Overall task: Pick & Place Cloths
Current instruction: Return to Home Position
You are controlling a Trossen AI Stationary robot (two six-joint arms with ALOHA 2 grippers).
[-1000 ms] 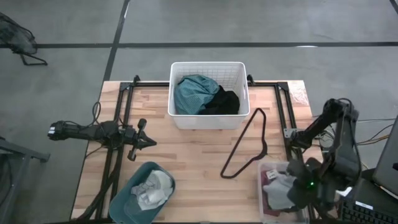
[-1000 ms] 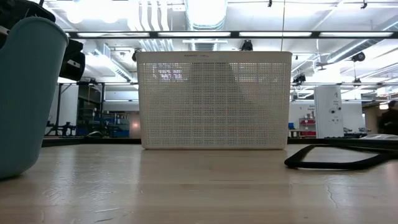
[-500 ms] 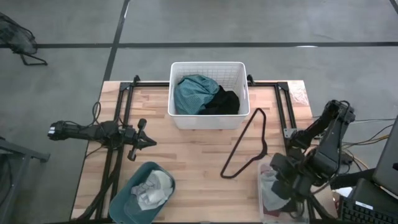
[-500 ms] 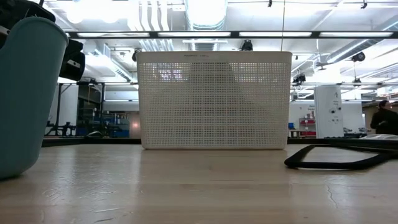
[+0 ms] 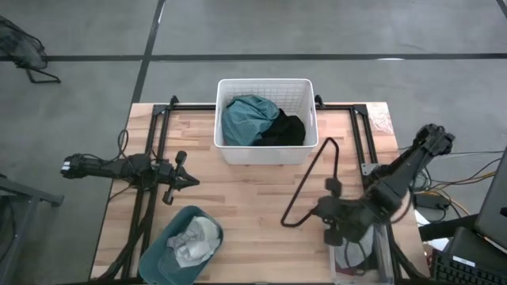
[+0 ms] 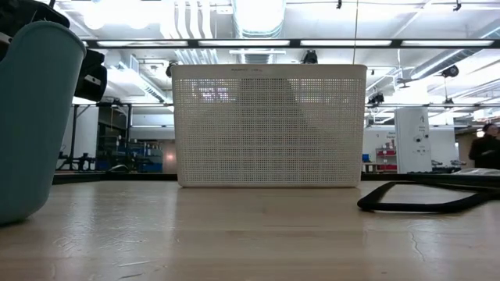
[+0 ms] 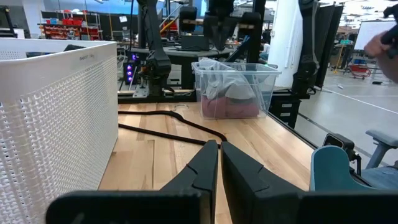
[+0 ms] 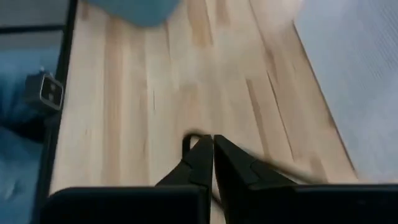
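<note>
Teal bin (image 5: pixel 152 252), front-left table corner, held pale cloths (image 5: pixel 194 241); clear bin (image 7: pixel 249 67), front-right corner, held grey and maroon cloths (image 7: pixel 227 93). Right gripper (image 8: pixel 211 142) hung beside it, fingers pinched together, empty; left gripper (image 7: pixel 219 146) likewise, at the left edge. Basket (image 5: pixel 267 81), far edge, held a teal cloth (image 5: pixel 247 119) and a black cloth (image 5: pixel 285 129).

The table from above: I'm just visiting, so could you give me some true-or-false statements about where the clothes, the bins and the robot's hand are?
1. The white basket holds a teal cloth and a black cloth. True.
2. The black hanger hangs from the basket's rim. False: it lies flat on the table.
3. The teal bin is empty. False: pale cloths lie in it.
4. The clear bin has cloths inside. True.
5. The right hand grips a cloth. False: it is shut on nothing, above the table.
</note>
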